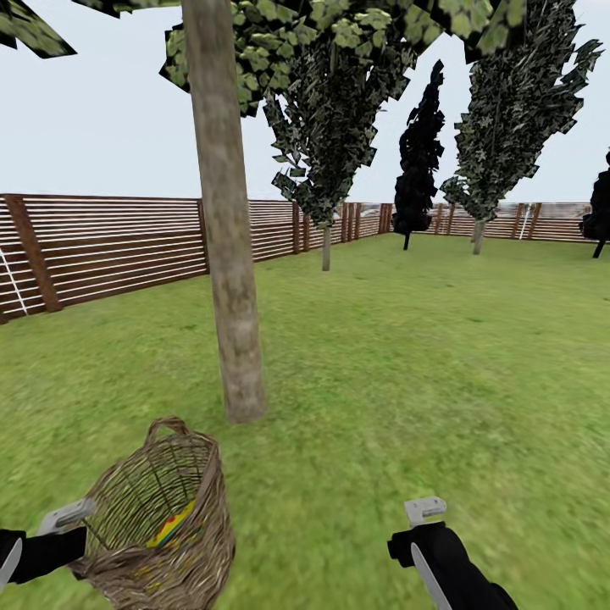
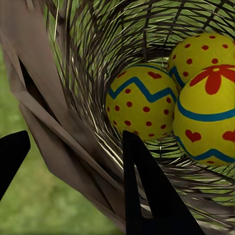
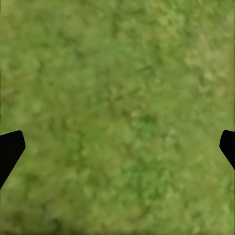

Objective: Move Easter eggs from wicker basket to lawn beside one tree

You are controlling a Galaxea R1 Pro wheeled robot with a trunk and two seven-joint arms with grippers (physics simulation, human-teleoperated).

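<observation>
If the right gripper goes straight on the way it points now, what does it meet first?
Most likely the lawn: between the right gripper's open fingers there is bare grass, with nothing in front of it. How far off, I cannot tell.

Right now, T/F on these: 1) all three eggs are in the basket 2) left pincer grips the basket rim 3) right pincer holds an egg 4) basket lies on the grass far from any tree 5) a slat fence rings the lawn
1) True: three Easter eggs sit inside the wicker basket.
2) True: the left pincer straddles the basket wall, one finger inside, one outside, shut on it.
3) False: the right pincer is open and empty over bare lawn.
4) False: the basket is held up by the left arm, tilted, close in front of the pale-trunked tree.
5) True as far as visible: a wooden fence runs behind the lawn.
</observation>
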